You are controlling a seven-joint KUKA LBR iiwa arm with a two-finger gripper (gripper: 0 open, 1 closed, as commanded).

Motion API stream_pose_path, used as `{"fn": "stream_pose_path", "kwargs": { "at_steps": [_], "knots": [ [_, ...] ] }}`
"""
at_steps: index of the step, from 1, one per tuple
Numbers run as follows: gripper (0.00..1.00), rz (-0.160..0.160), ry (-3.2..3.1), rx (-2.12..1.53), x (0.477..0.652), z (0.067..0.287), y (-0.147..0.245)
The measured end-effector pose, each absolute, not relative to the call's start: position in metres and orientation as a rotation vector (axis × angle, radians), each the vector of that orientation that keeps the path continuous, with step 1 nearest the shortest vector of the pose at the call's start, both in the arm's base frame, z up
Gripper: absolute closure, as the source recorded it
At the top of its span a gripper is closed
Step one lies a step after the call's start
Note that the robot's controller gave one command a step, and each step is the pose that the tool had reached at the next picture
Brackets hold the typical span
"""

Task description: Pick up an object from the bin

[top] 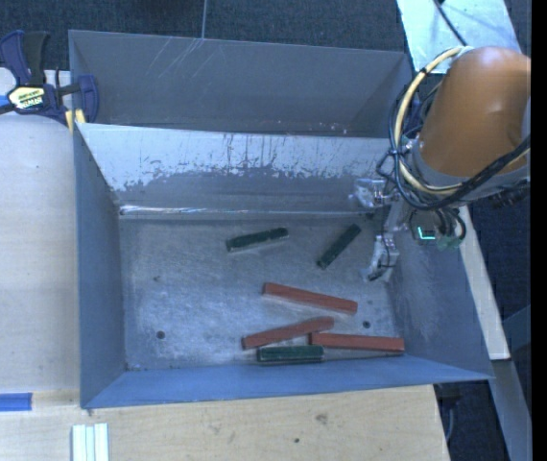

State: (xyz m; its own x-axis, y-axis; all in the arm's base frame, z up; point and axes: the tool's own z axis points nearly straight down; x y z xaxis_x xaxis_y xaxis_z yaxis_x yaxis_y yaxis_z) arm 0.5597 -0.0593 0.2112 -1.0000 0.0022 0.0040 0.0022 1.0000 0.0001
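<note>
You have six sticks lying flat in the bin. The back green stick lies almost level near the rear wall. The slanted green stick lies just to its right, apart from it. The middle red stick dips rightward. At the front, the tilted red stick, right red stick and front green stick lie close together.

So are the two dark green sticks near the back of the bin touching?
Apart. The camera view shows bare bin floor between the left dark green stick and the slanted dark green stick.
</note>
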Motion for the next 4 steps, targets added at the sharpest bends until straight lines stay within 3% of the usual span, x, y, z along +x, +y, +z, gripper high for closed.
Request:
{"fn": "stream_pose_path", "kwargs": {
  "at_steps": [1, 2, 3, 4],
  "knots": [
    [0.0, 0.0, -3.133, 0.259, 0.613, 0.138, -0.07],
    [0.0, 0.0, -3.117, 0.367, 0.62, 0.066, -0.089],
    [1.0, 0.001, -3.128, 0.367, 0.623, 0.072, -0.088],
    [1.0, 0.006, -3.138, 0.317, 0.605, 0.243, -0.099]
  ]
}}
